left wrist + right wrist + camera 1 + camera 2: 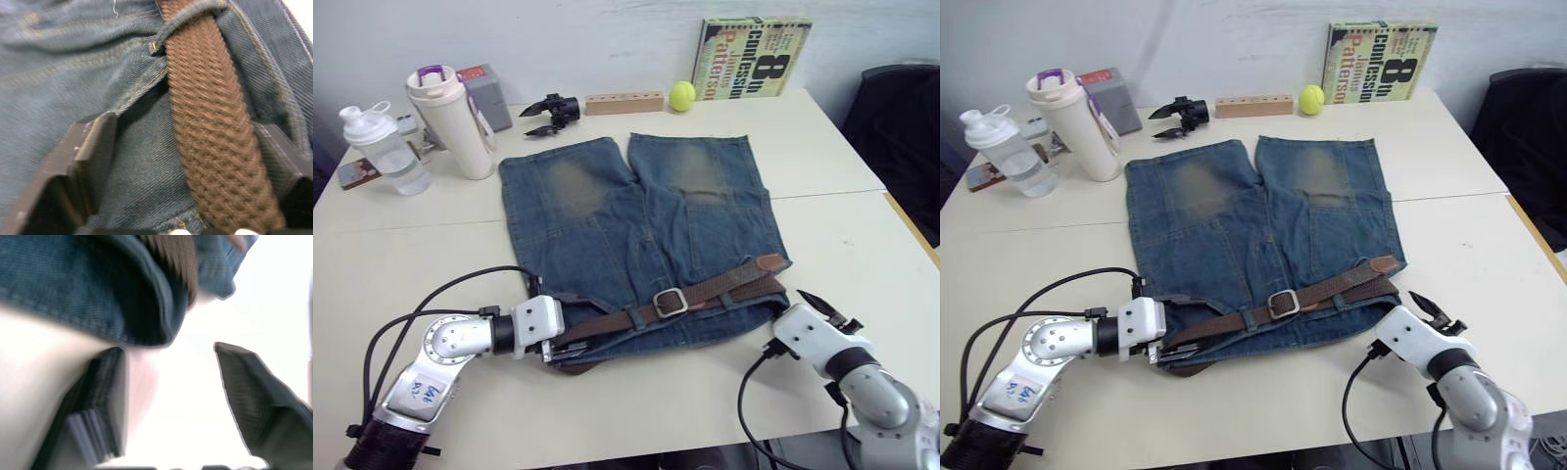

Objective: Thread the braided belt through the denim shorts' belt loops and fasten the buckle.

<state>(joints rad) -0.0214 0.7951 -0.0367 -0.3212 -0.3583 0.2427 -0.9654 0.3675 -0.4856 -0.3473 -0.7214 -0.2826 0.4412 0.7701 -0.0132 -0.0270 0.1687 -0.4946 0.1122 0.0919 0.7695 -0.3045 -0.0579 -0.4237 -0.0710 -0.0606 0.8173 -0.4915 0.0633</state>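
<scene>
The denim shorts (636,215) lie flat on the white table, waistband nearest me. The braided belt (724,286) runs along that waistband, and its tan tip (771,262) rests at the right end. The silver buckle (670,302) sits near the middle with the strap passing through it. My left gripper (558,345) is open at the waistband's left end; in the left wrist view its fingers (88,156) straddle the belt (210,127), which slips under a belt loop (186,19). My right gripper (827,309) stands open over bare table just right of the waistband's corner (146,308).
Along the back stand a white tumbler (450,117), a clear bottle (382,147), a black clamp-like part (553,110), a wooden block (624,102), a yellow-green ball (682,95) and a book (754,57). A dark chair (901,137) stands at the right.
</scene>
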